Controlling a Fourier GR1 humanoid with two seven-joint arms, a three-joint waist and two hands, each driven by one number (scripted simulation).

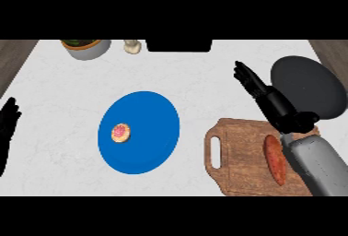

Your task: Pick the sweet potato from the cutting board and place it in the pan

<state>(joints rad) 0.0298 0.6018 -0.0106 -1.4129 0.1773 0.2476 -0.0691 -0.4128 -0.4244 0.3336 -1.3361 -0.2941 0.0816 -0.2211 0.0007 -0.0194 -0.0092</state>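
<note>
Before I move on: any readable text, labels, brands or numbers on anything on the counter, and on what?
None: no words, numbers or brand marks show anywhere.
The blue plate, cutting board, pan and sweet potato are all plain.
The small round item on the plate bears a pinkish pattern, not lettering.

No lettering, label, brand or number can be read anywhere on the counter. Nothing legible from twelve o'clock round to six.

Blue plate (pixel 139 132), dark grey pan (pixel 308 86), brown cutting board (pixel 238 156), reddish-orange sweet potato (pixel 275 159)
</note>
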